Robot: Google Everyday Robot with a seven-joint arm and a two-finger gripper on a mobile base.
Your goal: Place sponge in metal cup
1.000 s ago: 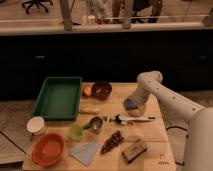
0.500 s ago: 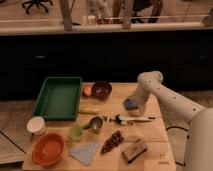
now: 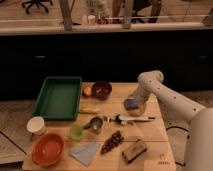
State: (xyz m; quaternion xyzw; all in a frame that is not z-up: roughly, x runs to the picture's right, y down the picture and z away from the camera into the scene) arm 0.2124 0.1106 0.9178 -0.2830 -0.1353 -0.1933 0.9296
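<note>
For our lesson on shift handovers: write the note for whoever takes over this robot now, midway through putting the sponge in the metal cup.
Gripper: low at the small blue-grey rectangular sponge, right side of the wooden table; hold not confirmed.
Small shiny silver metal cup: mid-table, beside the light green plastic cup, apart from the sponge.
Done: gripper at sponge.
Left: lift sponge, carry it across, drop it into the metal cup.

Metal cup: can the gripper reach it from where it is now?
Probably yes. The gripper is at the sponge; the metal cup stands uncovered nearby, with only a low brush lying close to the path.
</note>
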